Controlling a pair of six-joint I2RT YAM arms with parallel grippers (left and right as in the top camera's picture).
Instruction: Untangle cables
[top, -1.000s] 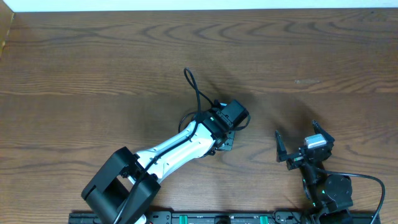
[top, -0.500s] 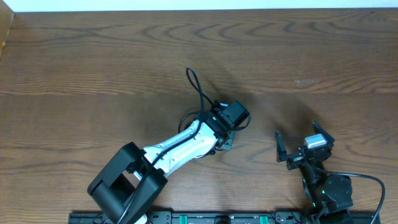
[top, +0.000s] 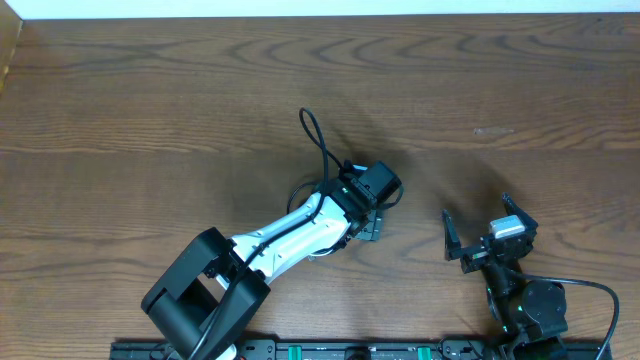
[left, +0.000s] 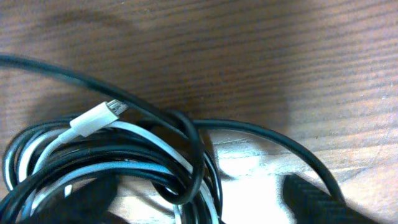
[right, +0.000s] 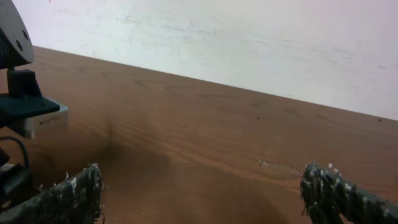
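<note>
Barely started, as we read it: white cable (left: 155, 134) and black cable (left: 196, 149) lie as one knotted coil (left: 124, 168) on the tabletop (top: 150, 100). Nothing is pulled free, so all the separating is left. Left claw (left: 202, 199) sits right over the coil, jaws spread wide either side of it, gripping nothing we can see. One loop (top: 320, 150) of black pokes out of the coil to the left. Right claw (top: 476, 208) is well to the right of the coil, jaws fully wide, empty. On views: overhead gives us layout, but the left wrist block (top: 372, 185) covers most of the coil and we can't pick out the white cable there. The left wrist view has the detail: white plug end (left: 93, 119) on top at the coil's left, white strands threaded through black turns, one black turn wrapped over them mid-coil. The right wrist view shows no cables, just wood, wall (right: 249, 37), its own fingertips (right: 74, 190) and part of the left arm.
</note>
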